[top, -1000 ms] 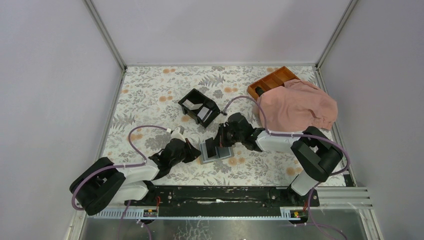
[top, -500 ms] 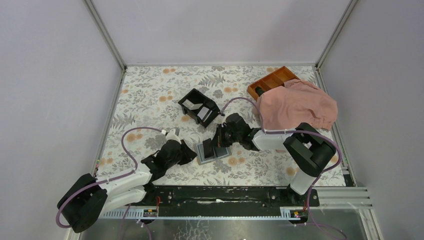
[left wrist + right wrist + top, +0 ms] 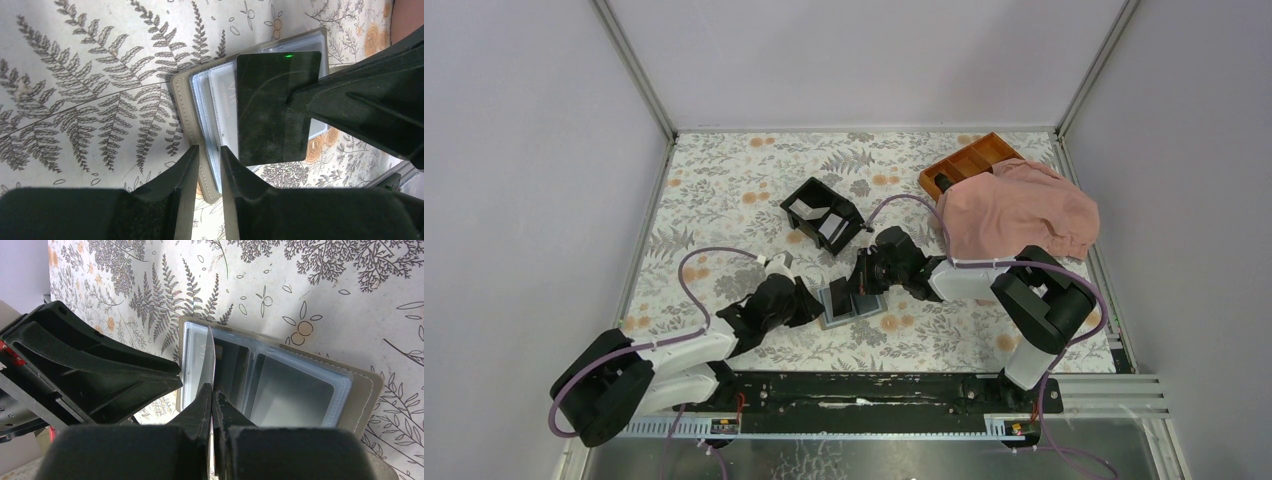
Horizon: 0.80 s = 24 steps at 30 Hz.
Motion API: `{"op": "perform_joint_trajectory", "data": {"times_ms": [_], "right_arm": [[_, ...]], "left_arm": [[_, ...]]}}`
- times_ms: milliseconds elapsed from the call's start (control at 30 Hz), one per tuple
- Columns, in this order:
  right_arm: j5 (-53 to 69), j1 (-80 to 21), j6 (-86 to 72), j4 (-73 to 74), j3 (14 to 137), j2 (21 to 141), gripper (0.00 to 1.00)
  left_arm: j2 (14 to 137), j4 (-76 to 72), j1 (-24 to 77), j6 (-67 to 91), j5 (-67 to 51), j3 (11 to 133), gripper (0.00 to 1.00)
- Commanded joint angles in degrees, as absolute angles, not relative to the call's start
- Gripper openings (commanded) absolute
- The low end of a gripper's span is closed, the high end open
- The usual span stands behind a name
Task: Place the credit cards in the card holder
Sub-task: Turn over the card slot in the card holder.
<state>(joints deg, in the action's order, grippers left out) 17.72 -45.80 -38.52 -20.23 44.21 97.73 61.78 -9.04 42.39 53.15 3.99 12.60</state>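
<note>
The left gripper (image 3: 209, 155) had its fingers parted a little, gripping nothing, with its tips at the left edge of the card holder (image 3: 186, 105). The holder lay spread flat on the flowered table (image 3: 724, 190), near and central. Farther back, pale credit cards (image 3: 805, 207) lay in the black box (image 3: 795, 194). From the right, the right gripper (image 3: 212, 390) was clenched on one credit card (image 3: 277, 105), held on edge over the holder's clear sleeves.

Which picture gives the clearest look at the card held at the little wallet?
The left wrist view: the card faces that camera as a full rectangle above the open card holder. The right wrist view shows it only edge-on, pinched in the right tool. In the top external view it is too small to make out.
</note>
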Motion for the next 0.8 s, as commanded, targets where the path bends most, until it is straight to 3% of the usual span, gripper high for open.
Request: {"op": "perform_joint_trajectory", "data": {"times_ms": [0, 300, 767], "right_arm": [[17.64, -46.23, -37.09, -19.96, 45.88, 98.0, 0.0], [18.04, -46.23, -37.2, -20.87, 45.29, 98.55, 0.0], [18.11, -46.23, -37.18, -21.29, 44.48, 97.99, 0.0]], "left_arm": [[63.52, -12.48, 43.09, 51.83, 4.52, 15.27, 0.32], [64.08, -12.64, 43.92, 52.03, 5.71, 16.4, 0.33], [66.33, -14.65, 45.3, 52.2, 6.54, 18.01, 0.18]]}}
